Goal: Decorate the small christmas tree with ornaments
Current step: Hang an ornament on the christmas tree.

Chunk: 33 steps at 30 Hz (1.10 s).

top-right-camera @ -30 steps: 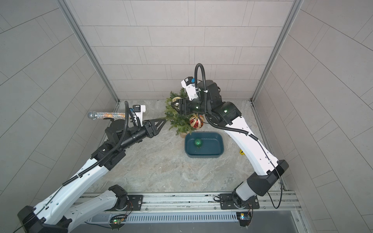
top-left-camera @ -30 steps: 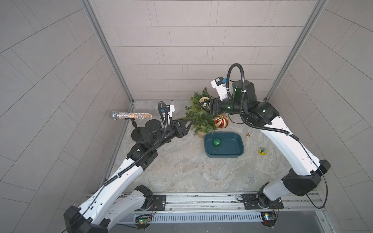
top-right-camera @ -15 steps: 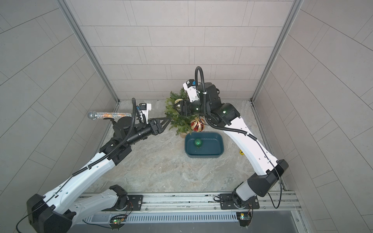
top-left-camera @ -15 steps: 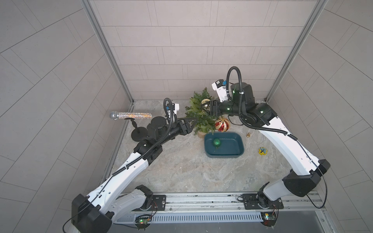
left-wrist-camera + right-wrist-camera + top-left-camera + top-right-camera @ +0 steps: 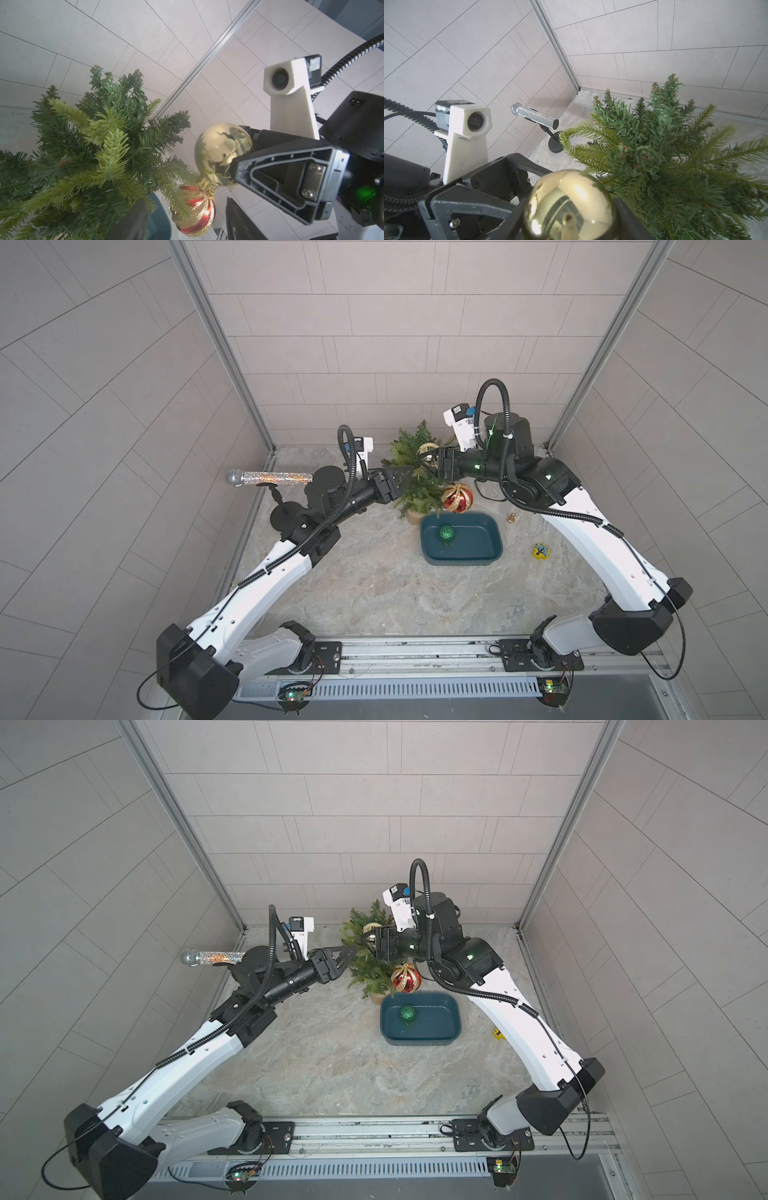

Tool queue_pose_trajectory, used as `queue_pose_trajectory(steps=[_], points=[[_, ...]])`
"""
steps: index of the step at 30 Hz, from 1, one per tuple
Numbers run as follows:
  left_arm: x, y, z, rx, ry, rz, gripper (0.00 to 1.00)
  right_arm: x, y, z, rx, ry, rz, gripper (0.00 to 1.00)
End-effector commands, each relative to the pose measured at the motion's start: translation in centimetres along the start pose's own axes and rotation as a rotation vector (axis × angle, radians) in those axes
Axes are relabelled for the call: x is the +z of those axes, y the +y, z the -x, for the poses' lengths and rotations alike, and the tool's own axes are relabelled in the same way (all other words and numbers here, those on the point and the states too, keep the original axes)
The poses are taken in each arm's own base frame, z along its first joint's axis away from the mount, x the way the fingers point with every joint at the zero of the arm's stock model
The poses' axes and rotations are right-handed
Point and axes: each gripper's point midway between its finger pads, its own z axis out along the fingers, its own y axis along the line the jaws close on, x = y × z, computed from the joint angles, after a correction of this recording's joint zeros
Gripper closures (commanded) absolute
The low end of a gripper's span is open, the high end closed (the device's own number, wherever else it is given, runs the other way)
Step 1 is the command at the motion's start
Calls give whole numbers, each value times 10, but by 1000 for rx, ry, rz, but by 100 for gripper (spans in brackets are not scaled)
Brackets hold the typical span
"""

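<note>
A: Right hand (image 5: 432, 457)?
B: Mine's clamped on the gold ball (image 5: 223, 153), one finger (image 5: 270, 178) on each side, held up by the top of the tree (image 5: 413, 472). Cap (image 5: 204, 184) end points toward the branches, just beside them; can't tell if it touches.

A: Left hand (image 5: 347, 955)?
B: Tips at the tree's near side, about level with the gold ball. Fingers (image 5: 399, 479) look partly spread in both top views, nothing between them that I can see, but how far open, can't tell.

A: Tree?
B: Upright at the back of the desk (image 5: 374, 580), tan pot (image 5: 414, 517) just beside the blue tub (image 5: 494, 549).

A: Other balls?
B: Red-and-gold striped ball (image 5: 457, 497) is low on the tree's side, above the tub's back rim. Glittery green ball (image 5: 447, 533) lies in the tub.

A: Anything else?
B: Silver microphone (image 5: 270, 478) on a black stand (image 5: 555, 143), well apart by the side wall. Small yellow thing (image 5: 540, 551) and small gold piece (image 5: 510, 518) on the desk past the tub.
</note>
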Motion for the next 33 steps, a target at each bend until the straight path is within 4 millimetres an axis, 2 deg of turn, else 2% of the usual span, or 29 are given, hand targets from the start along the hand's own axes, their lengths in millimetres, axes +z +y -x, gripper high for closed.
queue_pose_trajectory(steps=[1, 11, 13, 16, 21, 33], points=[[1, -14, 8, 37, -10, -38, 41, -11, 9, 7, 1, -39, 32, 36], [7, -13, -1, 64, 25, -24, 55, -11, 8, 4, 12, -37, 36, 36], [9, -13, -2, 67, 31, -23, 60, -11, 8, 4, 14, -38, 39, 36], [9, -13, -1, 72, 28, -21, 76, -12, 9, 2, 16, -39, 43, 36], [9, -14, 1, 80, 20, -18, 87, -18, 11, -1, 15, -38, 53, 36], [11, -15, 6, 86, 16, -12, 97, -26, 24, -22, 38, 4, 147, 29]])
